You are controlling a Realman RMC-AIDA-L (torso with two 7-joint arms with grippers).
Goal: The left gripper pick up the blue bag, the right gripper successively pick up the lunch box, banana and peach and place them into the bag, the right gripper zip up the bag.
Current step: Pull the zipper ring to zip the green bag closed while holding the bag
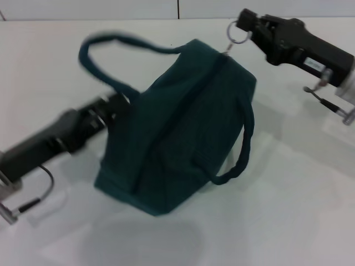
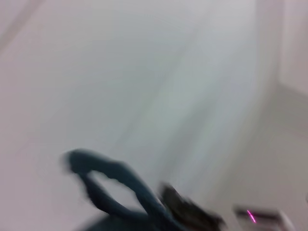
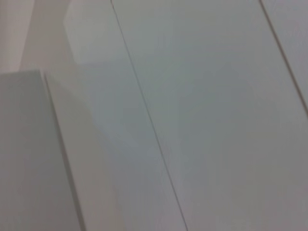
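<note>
The blue bag hangs tilted above the white table, its top seam closed. One handle loops up at the left, and the other hangs at the right. My left gripper grips the bag's left side below the raised handle. That handle also shows blurred in the left wrist view. My right gripper is at the bag's far top corner, shut on the ring zip pull. The lunch box, banana and peach are out of view.
The white table lies under and around the bag, with the bag's shadow in front. A white wall edge runs along the back. The right wrist view shows only pale panels.
</note>
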